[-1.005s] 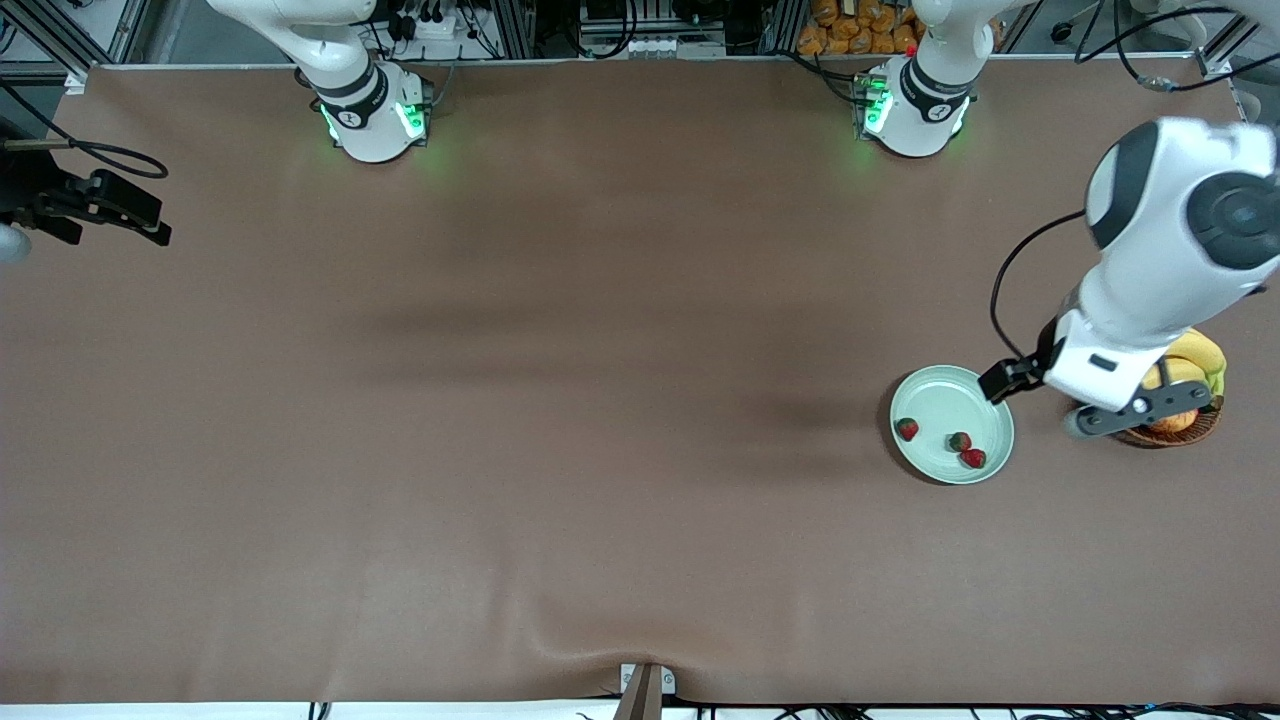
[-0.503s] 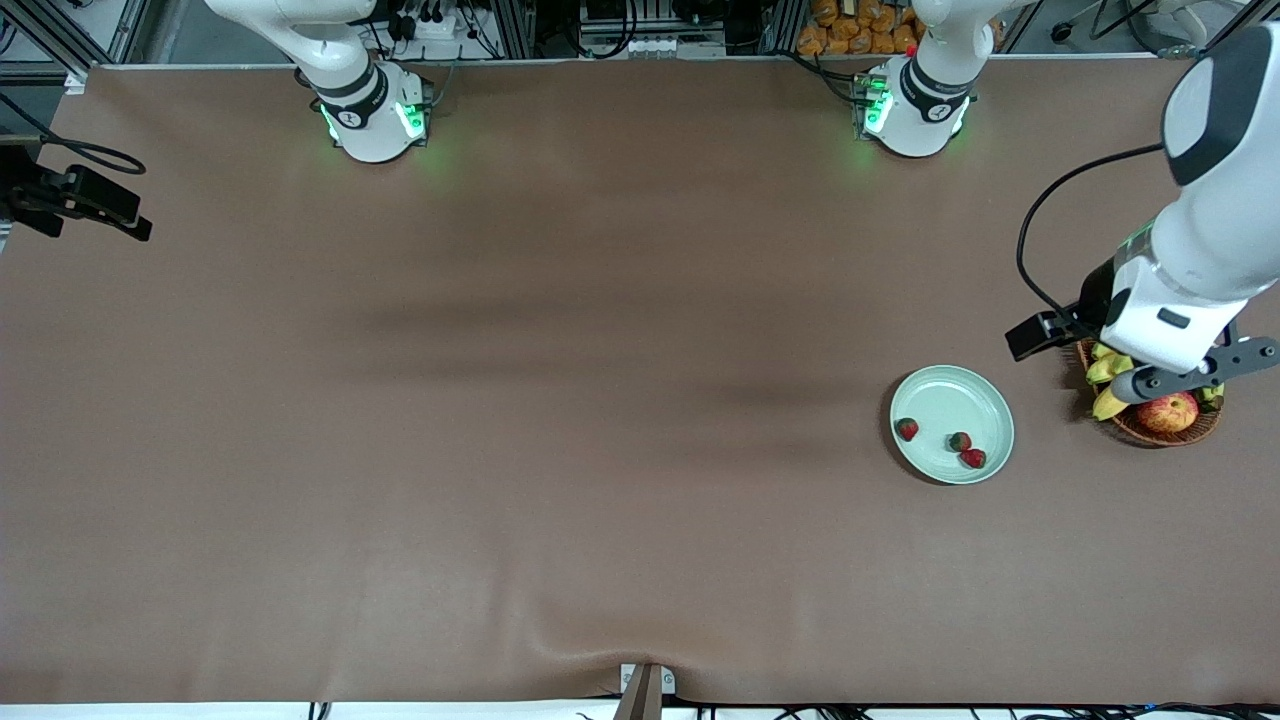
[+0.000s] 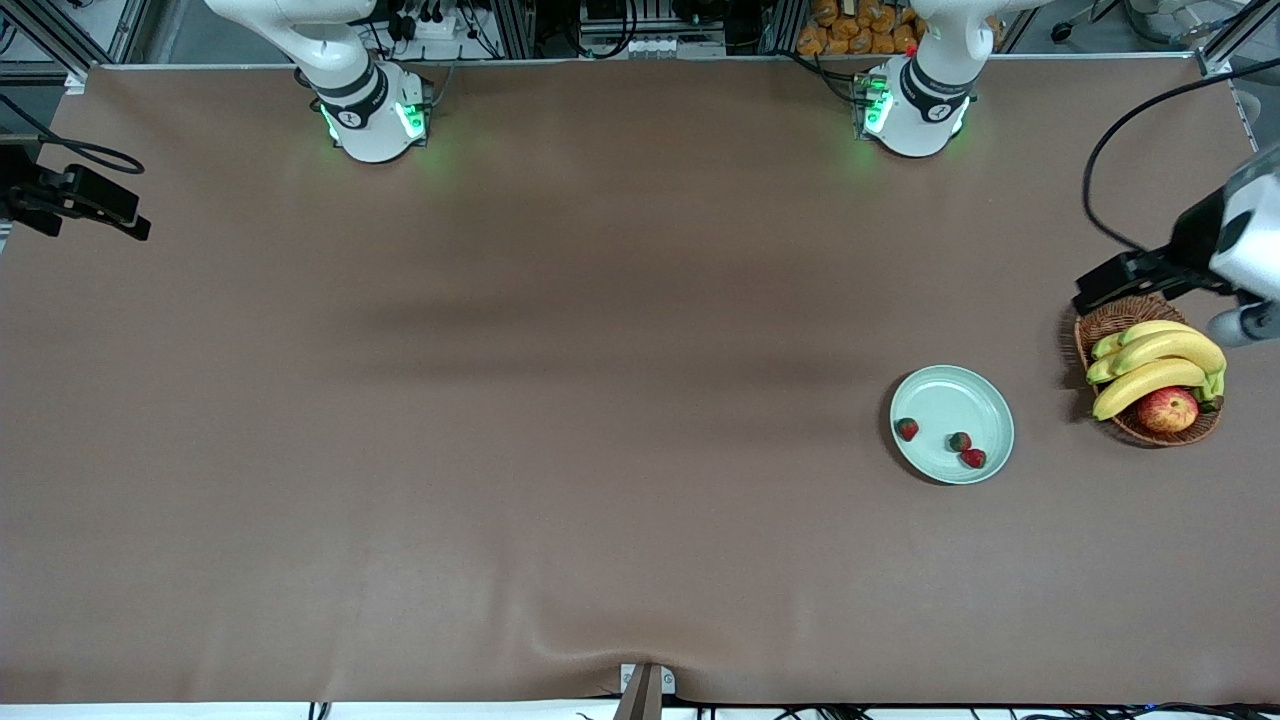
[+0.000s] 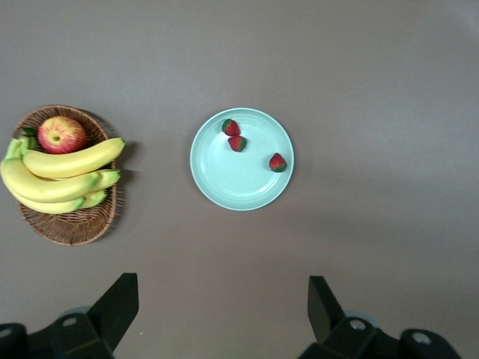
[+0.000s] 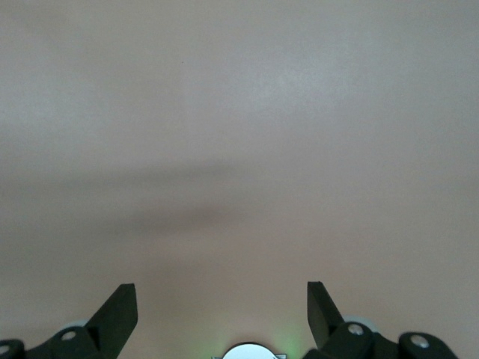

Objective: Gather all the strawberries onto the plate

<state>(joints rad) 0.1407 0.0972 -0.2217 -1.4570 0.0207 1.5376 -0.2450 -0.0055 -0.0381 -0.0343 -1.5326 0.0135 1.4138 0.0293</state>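
Note:
Three strawberries (image 3: 907, 429) (image 3: 960, 441) (image 3: 973, 458) lie in the mint-green plate (image 3: 950, 400) toward the left arm's end of the table. The left wrist view looks down on the plate (image 4: 239, 183) from high up. Two strawberries (image 4: 230, 127) (image 4: 237, 143) touch each other there and the third strawberry (image 4: 278, 162) lies apart. My left gripper (image 4: 222, 288) is open and empty, high above the bare table beside the plate and basket. My right gripper (image 5: 222, 295) is open and empty over bare table at the right arm's end, where that arm waits.
A brown wicker basket (image 3: 1110, 322) with bananas (image 3: 1150, 365) and a red-yellow apple (image 3: 1167, 410) stands beside the plate, closer to the table's end. The left arm's wrist (image 3: 1235, 240) hangs over the table edge by the basket. The brown cloth has a fold (image 3: 600, 655) at the near edge.
The left arm has risen and swung from beside the plate out past the basket toward the table's end, uncovering the basket. The strawberries and plate have not moved.

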